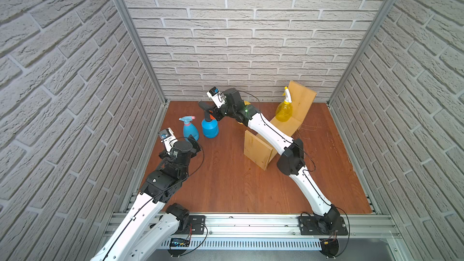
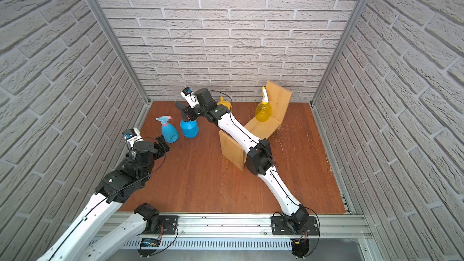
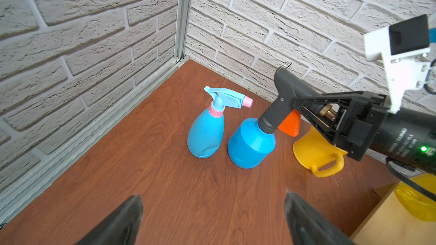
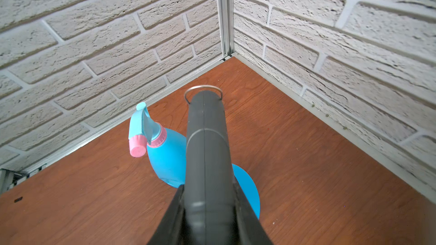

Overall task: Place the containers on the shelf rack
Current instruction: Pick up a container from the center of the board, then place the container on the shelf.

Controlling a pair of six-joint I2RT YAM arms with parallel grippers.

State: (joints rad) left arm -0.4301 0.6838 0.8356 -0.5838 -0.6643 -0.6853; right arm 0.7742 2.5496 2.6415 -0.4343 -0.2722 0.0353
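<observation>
My right gripper (image 4: 208, 185) is shut on the dark grey handle of the blue pressure sprayer (image 1: 209, 128) (image 2: 189, 129) (image 3: 252, 144), a finger on each side of the handle. Its blue body is down at the wooden floor. Close to the sprayer's left stands the light-blue spray bottle (image 1: 190, 130) (image 3: 206, 135) (image 4: 165, 159) with its pink nozzle. My left gripper (image 3: 212, 199) (image 1: 194, 142) hangs open and empty just in front of that bottle. The yellow spray bottle (image 1: 284, 112) (image 2: 263, 112) stands on the shelf rack (image 1: 258, 150) (image 2: 232, 150). The yellow watering can (image 3: 313, 152) (image 2: 224, 102) sits behind my right arm.
Brick-patterned walls close the floor on three sides, with aluminium posts (image 1: 130, 36) in the back corners. The rack lies diagonally at the back right, under my right forearm. Thin straw strands (image 2: 286, 131) lie beside it. A metal rail (image 1: 251, 222) runs along the front edge.
</observation>
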